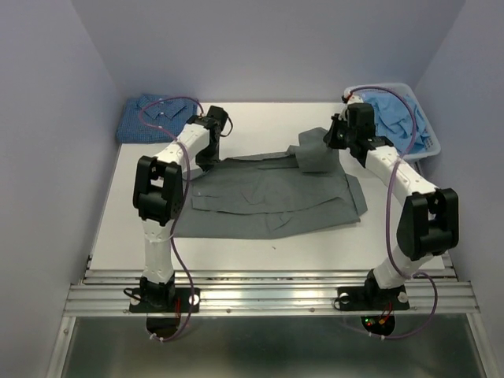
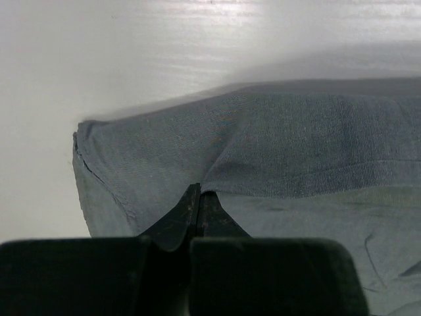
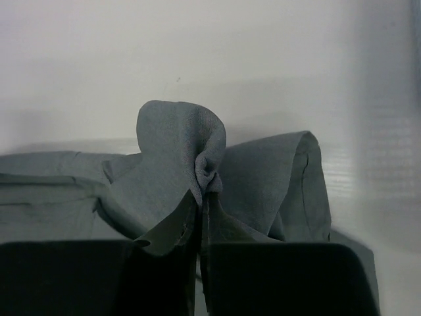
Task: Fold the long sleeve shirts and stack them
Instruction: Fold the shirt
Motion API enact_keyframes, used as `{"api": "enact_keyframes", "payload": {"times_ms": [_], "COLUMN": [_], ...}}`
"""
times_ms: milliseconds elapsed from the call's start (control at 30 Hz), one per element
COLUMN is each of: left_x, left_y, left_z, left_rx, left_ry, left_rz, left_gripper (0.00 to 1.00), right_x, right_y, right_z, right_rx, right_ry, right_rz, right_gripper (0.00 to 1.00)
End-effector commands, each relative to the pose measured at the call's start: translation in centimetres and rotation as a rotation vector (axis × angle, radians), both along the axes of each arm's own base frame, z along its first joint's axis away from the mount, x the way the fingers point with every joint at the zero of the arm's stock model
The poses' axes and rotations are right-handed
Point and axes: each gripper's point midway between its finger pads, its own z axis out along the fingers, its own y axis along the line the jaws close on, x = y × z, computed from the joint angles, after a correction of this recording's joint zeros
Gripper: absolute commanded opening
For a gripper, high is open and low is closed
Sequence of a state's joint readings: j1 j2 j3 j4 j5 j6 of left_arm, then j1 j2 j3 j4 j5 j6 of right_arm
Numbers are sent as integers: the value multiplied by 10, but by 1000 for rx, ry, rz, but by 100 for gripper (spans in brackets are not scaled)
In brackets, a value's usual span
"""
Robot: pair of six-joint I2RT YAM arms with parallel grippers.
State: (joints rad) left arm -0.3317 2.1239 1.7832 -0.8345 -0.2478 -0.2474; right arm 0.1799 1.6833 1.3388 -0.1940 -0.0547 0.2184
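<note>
A slate-grey long sleeve shirt [image 1: 276, 197] lies spread across the middle of the white table [image 1: 315, 244]. My left gripper [image 1: 206, 161] is shut on its far left edge; the left wrist view shows the closed tips [image 2: 198, 194] pinching a fold of grey cloth [image 2: 276, 151]. At the far right corner of the shirt my right gripper [image 1: 337, 142] is shut on a raised bunch of cloth [image 1: 315, 153]. The right wrist view shows that bunch [image 3: 191, 148] puckered between the closed tips [image 3: 205, 191]. A folded blue shirt [image 1: 153, 116] lies at the far left corner.
A pale blue bin [image 1: 421, 130] at the far right holds crumpled light blue cloth [image 1: 394, 110]. Grey walls close in the table on the left, back and right. The metal rail [image 1: 268, 295] with both arm bases runs along the near edge.
</note>
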Motion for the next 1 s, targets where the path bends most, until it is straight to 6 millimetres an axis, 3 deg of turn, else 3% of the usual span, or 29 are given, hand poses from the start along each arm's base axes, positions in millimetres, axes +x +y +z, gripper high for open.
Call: {"api": "enact_keyframes", "payload": {"times_ms": [0,167,333,433,733,800,967], "left_x": [-14,-30,-32,-37,-48,-50,-51], "left_y": [-3,-7,-8,1,21,24,23], "left_z": [28,27,40,45,39,43,39], "left_rx": [-1,48,79,116,209,216,208], "left_ry": [-51,-10,-24,-35,-5,-8,-5], "left_rz": [-1,-38,-55,-13,91,110,121], "left_gripper": [0,0,0,0,0,0,0], "right_x": [-30,-71,-97,-108,-123,-123,-124], "right_y": [5,8,4,3,-9,-8,16], "right_z": [17,6,-1,-5,3,14,22], "right_rx": [90,135,142,141,57,53,144], "right_ry": [-7,86,160,201,297,305,352], "right_rz": [-1,13,-7,-9,-23,-5,92], "right_gripper": [2,2,3,3,6,7,6]}}
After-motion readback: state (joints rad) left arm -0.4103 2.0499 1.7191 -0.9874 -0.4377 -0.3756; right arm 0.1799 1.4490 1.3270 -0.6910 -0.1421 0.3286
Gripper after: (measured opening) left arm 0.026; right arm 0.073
